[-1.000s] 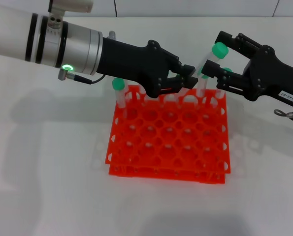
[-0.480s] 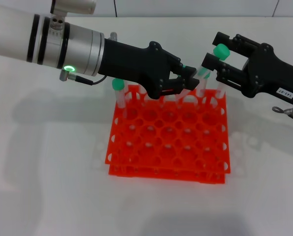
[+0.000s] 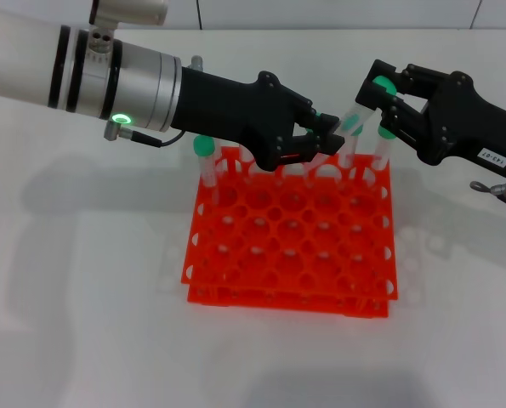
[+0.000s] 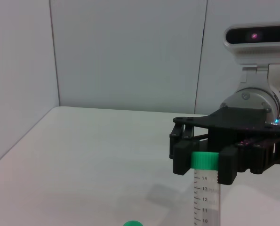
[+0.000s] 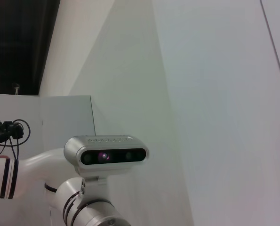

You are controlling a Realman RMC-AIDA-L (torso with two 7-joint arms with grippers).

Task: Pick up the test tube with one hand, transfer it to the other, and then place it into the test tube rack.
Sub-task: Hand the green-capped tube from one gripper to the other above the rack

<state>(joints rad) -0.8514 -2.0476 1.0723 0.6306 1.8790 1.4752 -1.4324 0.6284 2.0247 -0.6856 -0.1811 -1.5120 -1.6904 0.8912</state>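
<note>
The test tube [image 3: 381,85], clear with a green cap, hangs tilted above the back right of the orange-red test tube rack [image 3: 287,297]. My left gripper [image 3: 325,140], on the silver-white forearm with the green ring, is shut on the tube's lower part. My right gripper [image 3: 382,92], black with a white label, is shut on the tube's green cap from both sides. The left wrist view shows the right gripper [image 4: 205,162] with its pads pressed on the cap, and the tube's [image 4: 203,193] scale marks run below it.
Other green-capped tubes stand in the rack's back row, one at the back left [image 3: 203,146] and others at the back right [image 3: 387,132]. The green cap [image 4: 132,223] of one tube in the rack shows low in the left wrist view. The right wrist view shows walls and my left arm with its wrist camera [image 5: 107,155].
The right gripper's fingers have closed from wide open onto the tube's cap, and it has shifted slightly. The left gripper has kept its hold and barely moved.
</note>
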